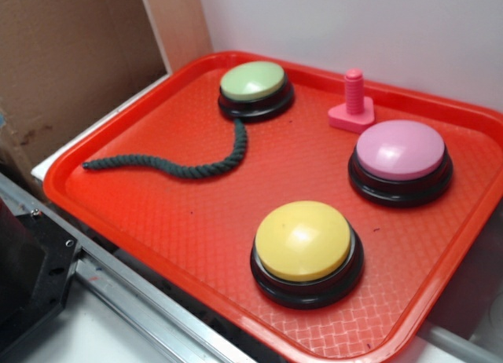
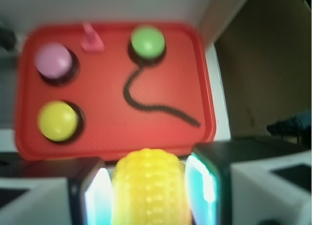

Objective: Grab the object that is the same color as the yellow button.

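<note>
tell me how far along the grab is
Done: the yellow corn-like cone sits clamped between the end effector fingers, lifted high above the red tray. It matches the yellow button. In hand: holding it. Left: nothing visible.

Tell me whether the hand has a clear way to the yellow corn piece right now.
Yes, it seems so: in the wrist view the yellow corn piece already sits between the fingers of the hand.
</note>
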Controlling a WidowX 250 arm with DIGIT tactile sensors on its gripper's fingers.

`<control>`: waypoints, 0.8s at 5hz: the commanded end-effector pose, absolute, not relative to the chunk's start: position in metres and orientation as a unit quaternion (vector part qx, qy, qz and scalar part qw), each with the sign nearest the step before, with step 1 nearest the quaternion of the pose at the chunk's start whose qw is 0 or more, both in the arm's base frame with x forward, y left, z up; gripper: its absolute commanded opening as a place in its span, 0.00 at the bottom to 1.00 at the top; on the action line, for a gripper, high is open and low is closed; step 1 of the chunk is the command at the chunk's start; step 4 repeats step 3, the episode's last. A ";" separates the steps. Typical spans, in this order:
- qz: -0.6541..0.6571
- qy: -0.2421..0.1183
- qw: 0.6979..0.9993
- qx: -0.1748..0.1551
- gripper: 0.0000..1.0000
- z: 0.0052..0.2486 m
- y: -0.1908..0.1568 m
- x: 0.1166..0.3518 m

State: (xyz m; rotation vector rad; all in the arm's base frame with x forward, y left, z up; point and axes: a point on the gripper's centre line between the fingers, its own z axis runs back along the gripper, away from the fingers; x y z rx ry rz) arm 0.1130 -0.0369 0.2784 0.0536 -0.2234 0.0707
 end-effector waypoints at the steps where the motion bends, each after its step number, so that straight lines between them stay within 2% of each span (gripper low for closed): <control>1: 0.020 -0.100 0.994 0.039 0.00 0.316 -0.055 0.103; 4: -0.008 -0.101 0.994 0.034 0.00 0.304 -0.062 0.108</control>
